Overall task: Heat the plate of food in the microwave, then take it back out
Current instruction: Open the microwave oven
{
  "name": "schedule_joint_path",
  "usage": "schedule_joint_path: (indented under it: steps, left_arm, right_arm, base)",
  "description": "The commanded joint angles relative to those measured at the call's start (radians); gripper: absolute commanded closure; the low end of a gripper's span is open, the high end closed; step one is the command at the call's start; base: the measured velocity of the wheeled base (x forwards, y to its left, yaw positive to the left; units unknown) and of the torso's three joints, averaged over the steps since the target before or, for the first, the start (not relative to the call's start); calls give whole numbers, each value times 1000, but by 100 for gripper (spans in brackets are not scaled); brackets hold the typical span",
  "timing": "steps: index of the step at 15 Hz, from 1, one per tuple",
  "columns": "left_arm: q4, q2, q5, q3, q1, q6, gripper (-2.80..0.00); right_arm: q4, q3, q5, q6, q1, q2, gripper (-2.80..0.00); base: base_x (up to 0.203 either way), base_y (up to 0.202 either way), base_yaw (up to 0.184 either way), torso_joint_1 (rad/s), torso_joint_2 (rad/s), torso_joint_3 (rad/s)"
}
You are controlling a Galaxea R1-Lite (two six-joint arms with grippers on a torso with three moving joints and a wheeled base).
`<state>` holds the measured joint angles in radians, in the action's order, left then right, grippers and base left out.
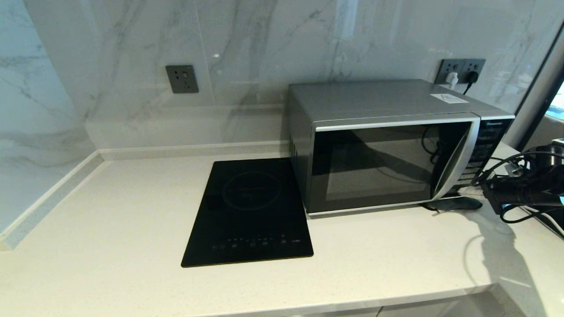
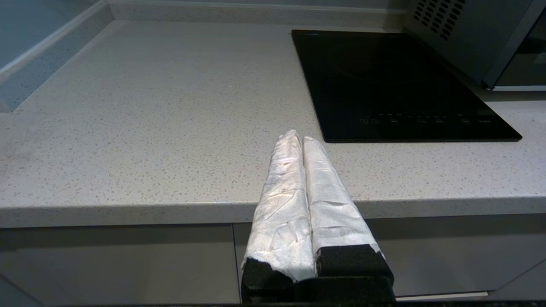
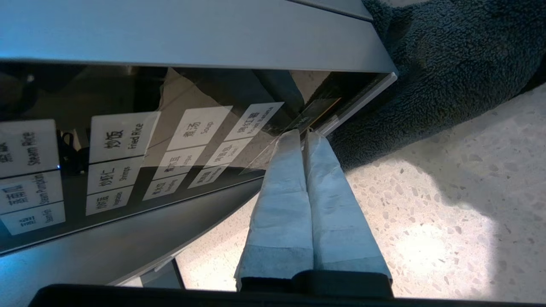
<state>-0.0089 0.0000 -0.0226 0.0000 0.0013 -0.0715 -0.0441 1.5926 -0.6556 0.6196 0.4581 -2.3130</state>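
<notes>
While the left gripper [image 2: 297,138] hangs idle with its wrapped fingers pressed together and empty, out over the front edge of the counter [image 1: 110,211] on the hob [image 1: 249,211] side of the microwave [image 1: 387,145], the work is at the microwave's right end. There the right gripper [image 3: 300,135] – fingers closed together, holding nothing – has its tips at the lowest corner of the microwave's button panel [image 3: 128,162], with a dark towel [image 3: 435,68] lying just beside them. The microwave's door is shut, and no plate of food shows on the counter; through the dark glass I cannot tell whether it sits inside. The risk, as I judge it: the closed tips are blunt and the label pads are packed close, so a slightly off push could hit the wrong program – or shove the microwave back toward the wall [image 1: 264,53]
</notes>
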Motion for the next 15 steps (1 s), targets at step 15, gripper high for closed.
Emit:
schedule_joint_path:
  steps: [15]
  left_arm:
    - [0, 2, 0, 0, 0, -1, 0]
  right_arm:
    - [-19, -173, -14, 31, -1, 341, 0]
  base:
    - [0, 0, 0, 0, 0, 0]
